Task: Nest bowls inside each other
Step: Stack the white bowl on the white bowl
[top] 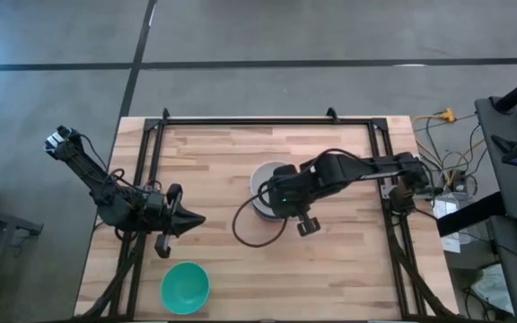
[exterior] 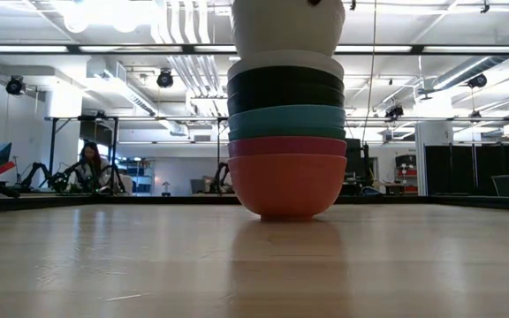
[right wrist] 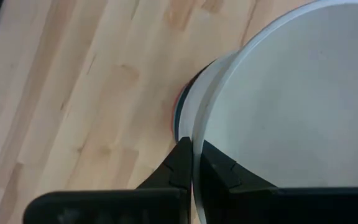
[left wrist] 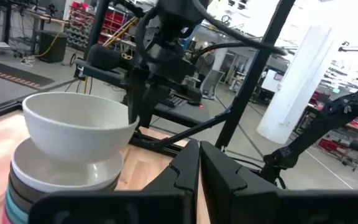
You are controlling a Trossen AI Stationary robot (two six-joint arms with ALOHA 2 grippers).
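Smooth plastic bowls (exterior: 287, 132) on pale wood table (exterior: 104, 265)

— Any lettering, labels, brands or numbers read anywhere?
— None. Looked over table, bowls, arms and room: found nothing legible.
— Signs in the background?
— Seen too small, too blurred to make out.

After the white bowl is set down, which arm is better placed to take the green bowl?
Left. The left gripper waits shut near the round teal-green plastic bowl; the right gripper holds the white plastic bowl over the stack.
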